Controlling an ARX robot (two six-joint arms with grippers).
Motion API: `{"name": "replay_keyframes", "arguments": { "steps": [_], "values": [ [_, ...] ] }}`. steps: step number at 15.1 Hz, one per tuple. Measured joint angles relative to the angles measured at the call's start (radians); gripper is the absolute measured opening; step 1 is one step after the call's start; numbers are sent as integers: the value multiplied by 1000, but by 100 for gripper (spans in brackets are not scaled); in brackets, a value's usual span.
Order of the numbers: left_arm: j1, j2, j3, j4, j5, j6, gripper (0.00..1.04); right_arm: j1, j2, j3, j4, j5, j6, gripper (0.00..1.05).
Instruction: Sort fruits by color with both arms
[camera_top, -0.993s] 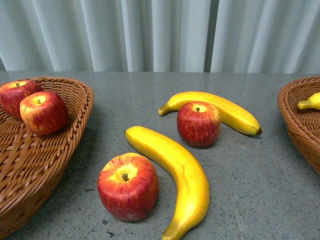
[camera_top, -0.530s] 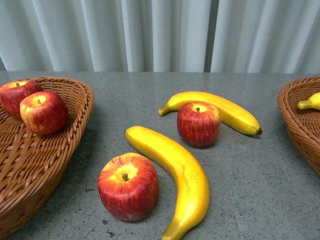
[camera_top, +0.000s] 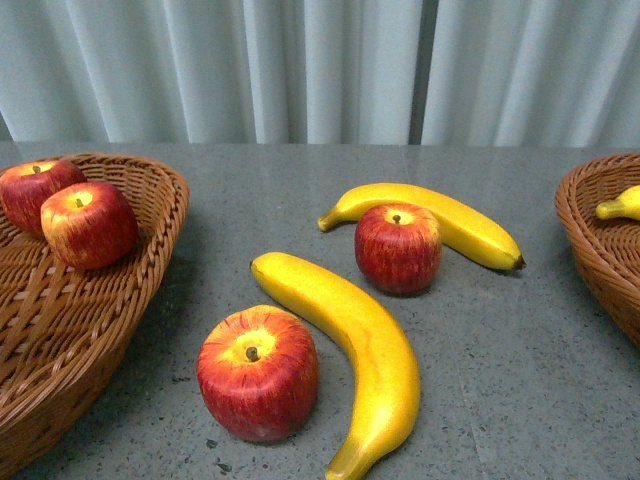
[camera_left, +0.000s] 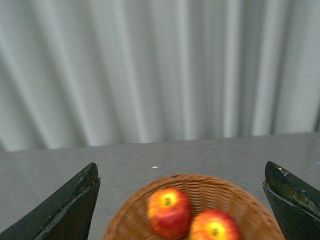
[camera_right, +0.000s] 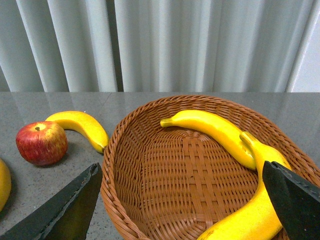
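**Fruits on the bench.** Four fruits lie loose on the grey bench (camera_top: 530, 360). A near apple (camera_top: 257, 372) sits just beside the long near banana (camera_top: 350, 345), and a far apple (camera_top: 397, 247) stands directly in front of the far banana (camera_top: 430, 220). Open bench flanks this cluster on both sides. It is bounded by the left basket (camera_top: 110, 300), holding two apples (camera_top: 88, 224), and the right basket (camera_top: 590, 240), holding two bananas (camera_right: 215, 130). A pleated curtain (camera_top: 300, 70) closes the bench's far edge. The left pincer (camera_left: 181, 169) frames the left basket between its fingers, and the right pincer (camera_right: 182, 167) frames the right basket. Each is spread wide and grips nothing.
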Motion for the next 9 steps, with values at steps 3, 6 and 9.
{"name": "replay_keyframes", "arguments": {
  "steps": [3,6,9],
  "values": [
    [-257,237,161,-228,164,111,98,0,0,0,-1,0,0,98],
    [-408,326,180,-361,190,171,98,0,0,0,-1,0,0,98],
    [-459,349,179,-406,192,172,98,0,0,0,-1,0,0,98]
  ]
}}
